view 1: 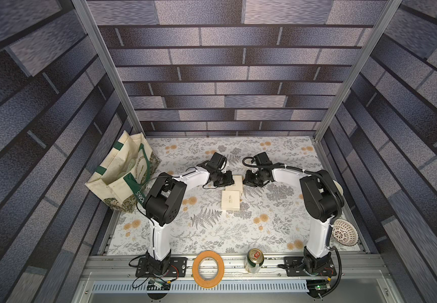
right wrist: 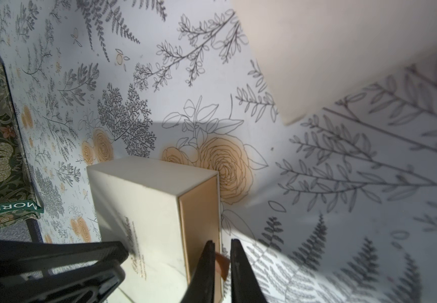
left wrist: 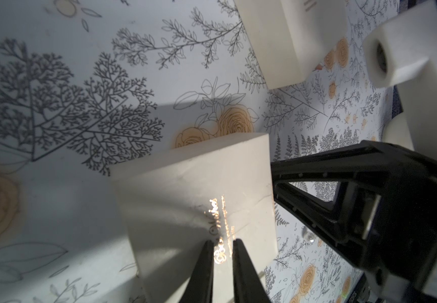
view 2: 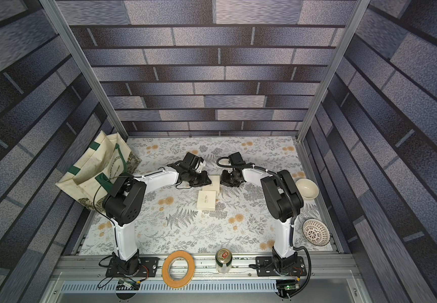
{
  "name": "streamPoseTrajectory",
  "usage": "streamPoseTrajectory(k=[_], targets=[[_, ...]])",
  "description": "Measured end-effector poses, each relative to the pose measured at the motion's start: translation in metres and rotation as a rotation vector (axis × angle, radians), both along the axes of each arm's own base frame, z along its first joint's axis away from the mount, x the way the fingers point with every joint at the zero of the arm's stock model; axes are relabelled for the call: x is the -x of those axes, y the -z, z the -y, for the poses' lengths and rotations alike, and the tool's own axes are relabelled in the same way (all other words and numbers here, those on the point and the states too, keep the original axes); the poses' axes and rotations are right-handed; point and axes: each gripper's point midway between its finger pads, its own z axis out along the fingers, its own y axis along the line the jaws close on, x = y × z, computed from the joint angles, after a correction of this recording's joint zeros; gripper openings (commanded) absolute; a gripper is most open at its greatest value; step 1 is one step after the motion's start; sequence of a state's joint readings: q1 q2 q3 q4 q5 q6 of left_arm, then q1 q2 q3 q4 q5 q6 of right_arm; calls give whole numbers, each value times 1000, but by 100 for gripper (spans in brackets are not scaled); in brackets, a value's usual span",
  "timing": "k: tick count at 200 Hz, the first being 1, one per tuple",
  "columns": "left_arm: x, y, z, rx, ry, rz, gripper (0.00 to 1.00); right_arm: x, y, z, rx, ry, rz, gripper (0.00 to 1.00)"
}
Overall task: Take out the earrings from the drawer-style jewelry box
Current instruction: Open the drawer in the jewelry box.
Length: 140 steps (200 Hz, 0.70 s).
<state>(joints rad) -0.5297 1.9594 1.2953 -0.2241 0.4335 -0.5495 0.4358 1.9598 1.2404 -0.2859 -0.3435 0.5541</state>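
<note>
The flowered table cloth [view 1: 212, 236] fills the floor of the cell, and in both top views a cream tote bag [view 1: 117, 178] with green straps stands at its 9 o'clock edge. The left arm [view 1: 165, 199] and right arm [view 1: 319, 199] reach in from 7 and 5 o'clock and meet near the middle. On the rail at 6 o'clock lies an orange tape roll [view 1: 208, 269], with an upright can [view 1: 254, 261] just beside it at its 3 o'clock. A patterned bowl [view 1: 344, 232] sits at the cloth's 4 o'clock edge and a plain bowl [view 2: 307, 189] at 3 o'clock. Two cream boxes cluster at the centre: the far box [view 1: 237, 180] lies between the two grippers, and the near box [view 1: 234, 189] touches it at its 6 o'clock. The left gripper [left wrist: 223, 244] hovers over the far box's gold-lettered lid, jaws barely parted and gripping nothing. The right gripper [right wrist: 222, 244] is at that box's open end, where the tan drawer front [right wrist: 199, 210] sits flush in the sleeve; its jaws are almost together with the brown pull tab [right wrist: 222, 265] between them. The earrings [view 1: 261, 196], tiny shiny beads, lie loose on the cloth at 3 o'clock of the near box, well apart from both grippers.
</note>
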Motion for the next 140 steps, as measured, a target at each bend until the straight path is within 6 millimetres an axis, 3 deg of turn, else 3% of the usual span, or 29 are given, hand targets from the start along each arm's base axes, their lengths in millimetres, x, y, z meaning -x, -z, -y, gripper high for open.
streamPoseTrajectory(k=[140], targets=[[0, 0, 0, 0, 0, 0, 17, 1, 5, 5, -7, 11, -7, 1]])
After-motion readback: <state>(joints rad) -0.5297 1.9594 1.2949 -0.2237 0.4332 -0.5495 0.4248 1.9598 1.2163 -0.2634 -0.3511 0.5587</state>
